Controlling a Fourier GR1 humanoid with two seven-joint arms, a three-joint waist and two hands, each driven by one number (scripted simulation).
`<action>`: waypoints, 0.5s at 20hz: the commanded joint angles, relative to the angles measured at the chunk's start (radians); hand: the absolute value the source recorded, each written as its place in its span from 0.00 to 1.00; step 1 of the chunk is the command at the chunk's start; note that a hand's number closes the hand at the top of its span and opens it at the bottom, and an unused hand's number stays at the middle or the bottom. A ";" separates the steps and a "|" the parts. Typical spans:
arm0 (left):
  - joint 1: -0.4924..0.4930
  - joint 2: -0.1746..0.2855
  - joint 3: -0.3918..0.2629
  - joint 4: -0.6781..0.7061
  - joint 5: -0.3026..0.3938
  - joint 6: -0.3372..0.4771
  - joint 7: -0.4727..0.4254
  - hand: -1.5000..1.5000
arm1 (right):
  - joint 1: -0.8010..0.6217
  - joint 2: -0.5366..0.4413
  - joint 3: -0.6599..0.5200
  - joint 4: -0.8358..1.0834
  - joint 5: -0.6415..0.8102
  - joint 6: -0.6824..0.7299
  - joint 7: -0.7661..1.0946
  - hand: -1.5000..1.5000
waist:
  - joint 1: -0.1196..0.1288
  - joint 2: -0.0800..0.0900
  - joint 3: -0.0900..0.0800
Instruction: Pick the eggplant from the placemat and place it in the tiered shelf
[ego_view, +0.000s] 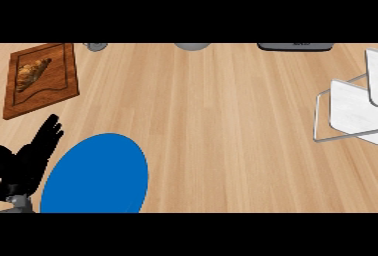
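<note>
Resting at the near left edge, the left hand (26, 165) is holding its fingers (50, 127) straight and open, pointing up, and is gripping nothing. A blue placemat (96, 175) is lying just to the right of the fingers. The eggplant is not showing, so where it is cannot be told. Farther out, past the fingertips, a wooden board (63, 65) is carrying a croissant (33, 72). Well away to the right of the fingers, the white tiered shelf (347, 107) is standing. At the far edge, a grey round thing (192, 46) and a dark flat thing (295, 46) are peeking in.
</note>
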 joint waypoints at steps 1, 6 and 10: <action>-0.022 0.003 -0.007 -0.046 0.008 -0.004 0.078 0.50 | -0.049 0.007 -0.004 0.159 0.007 -0.046 -0.108 0.00 | 0.006 0.007 0.006; -0.005 0.024 0.036 0.000 0.024 -0.024 0.019 0.50 | -0.068 0.052 -0.074 0.082 -0.111 -0.006 -0.029 0.00 | -0.004 0.003 0.006; 0.033 0.025 0.037 -0.051 0.030 -0.033 0.016 0.50 | -0.095 0.022 -0.163 0.104 -0.241 0.098 0.051 0.00 | -0.005 0.000 0.006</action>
